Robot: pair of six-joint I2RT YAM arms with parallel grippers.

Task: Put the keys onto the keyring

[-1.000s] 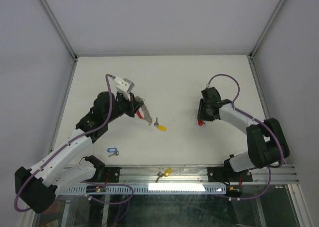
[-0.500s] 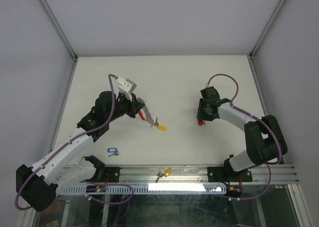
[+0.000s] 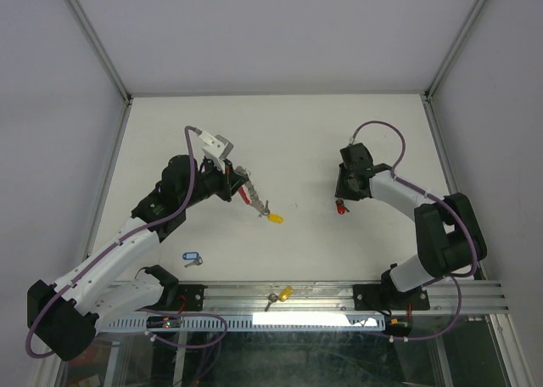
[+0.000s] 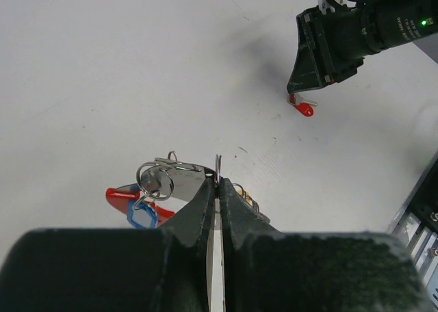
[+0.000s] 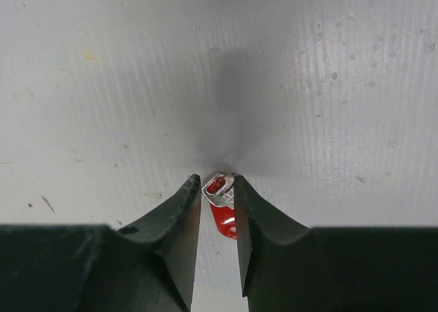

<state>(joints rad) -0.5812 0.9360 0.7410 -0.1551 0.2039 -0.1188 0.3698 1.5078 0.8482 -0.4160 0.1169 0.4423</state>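
My left gripper point(image 4: 218, 183) is shut on one silver ring of the keyring point(image 4: 161, 178), held well above the table. The keyring's red band point(image 3: 244, 195) and a blue-tagged key point(image 4: 142, 216) hang from it. A yellow-tagged key point(image 3: 273, 217) lies at the keyring's lower end; whether it is attached I cannot tell. My right gripper point(image 5: 217, 182) points down at a red-tagged key point(image 5: 224, 213) on the table. Its silver head sits between the fingertips, against the right finger, with a small gap on the left.
A blue-tagged key point(image 3: 192, 258) lies on the table near the left arm's base. Another yellow-tagged key point(image 3: 282, 294) rests on the metal rail at the front edge. White walls close the table at the back and sides.
The right jaws have narrowed around the red-tagged key, and that wrist has shifted slightly away. The left gripper moved the keyring a little right, then held still.
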